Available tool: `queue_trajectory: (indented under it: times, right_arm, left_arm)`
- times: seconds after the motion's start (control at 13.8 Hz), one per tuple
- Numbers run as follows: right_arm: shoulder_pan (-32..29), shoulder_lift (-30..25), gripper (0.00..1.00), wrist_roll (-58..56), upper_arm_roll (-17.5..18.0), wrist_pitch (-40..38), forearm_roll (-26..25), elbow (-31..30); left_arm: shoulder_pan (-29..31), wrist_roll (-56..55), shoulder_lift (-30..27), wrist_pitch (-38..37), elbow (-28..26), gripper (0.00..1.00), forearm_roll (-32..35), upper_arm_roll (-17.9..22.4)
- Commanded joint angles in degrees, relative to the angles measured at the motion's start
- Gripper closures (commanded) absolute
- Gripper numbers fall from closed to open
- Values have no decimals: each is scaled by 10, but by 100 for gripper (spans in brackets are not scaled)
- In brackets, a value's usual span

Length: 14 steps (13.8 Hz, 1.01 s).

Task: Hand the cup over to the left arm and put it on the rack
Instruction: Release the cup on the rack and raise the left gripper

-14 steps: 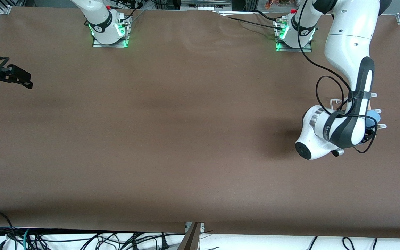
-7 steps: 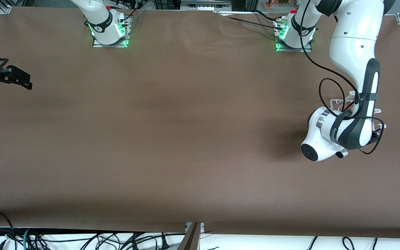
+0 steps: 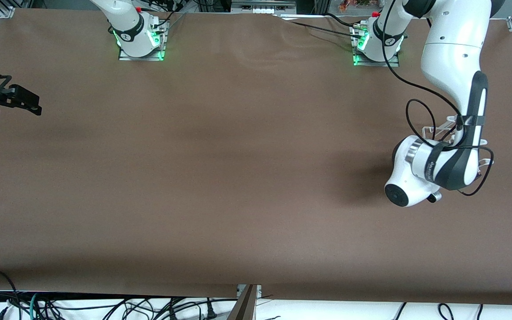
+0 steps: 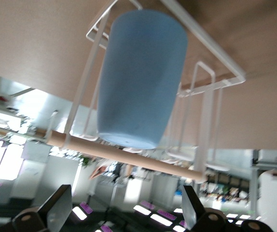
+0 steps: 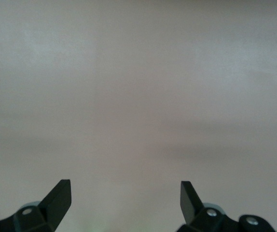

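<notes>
The light-blue cup sits on the white wire rack, its wide rim toward the table and its base close to the wooden dowel. My left gripper is open and empty, with its fingers apart from the cup and on the dowel's side of it. In the front view the left arm hangs over the rack and hides the cup and its own gripper. My right gripper waits open and empty over the table's edge at the right arm's end; it also shows in the right wrist view.
A black cable loops beside the left arm's forearm over the rack. The brown table spreads between the two arms. The table's edge lies close to the rack at the left arm's end.
The left arm's forearm has shifted over the rack and now hides the cup, which showed beside it a second ago. The right arm has hardly moved.
</notes>
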Motion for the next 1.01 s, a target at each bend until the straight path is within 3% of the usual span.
queue_trajectory:
  times: [0.0, 0.36, 0.58, 0.8, 0.94]
  right_arm:
    - [-4, 6, 0, -4, 2, 0, 3, 12]
    - [-4, 8, 0, -2, 3, 0, 4, 12]
    - [-4, 8, 0, -2, 3, 1, 4, 12]
    - [-4, 8, 0, -1, 3, 1, 5, 12]
    - [-4, 8, 0, -1, 2, 1, 12, 12]
  left_arm:
    - [7, -41, -60, -2, 22, 0, -106, 2]
    - [6, -196, -140, 0, 91, 0, -300, -3]
    - [8, -209, -188, 45, 96, 0, -383, 3]
    - [34, -210, -260, 133, 39, 0, -410, 3]
    - [53, -218, -346, 208, -71, 0, -424, 2]
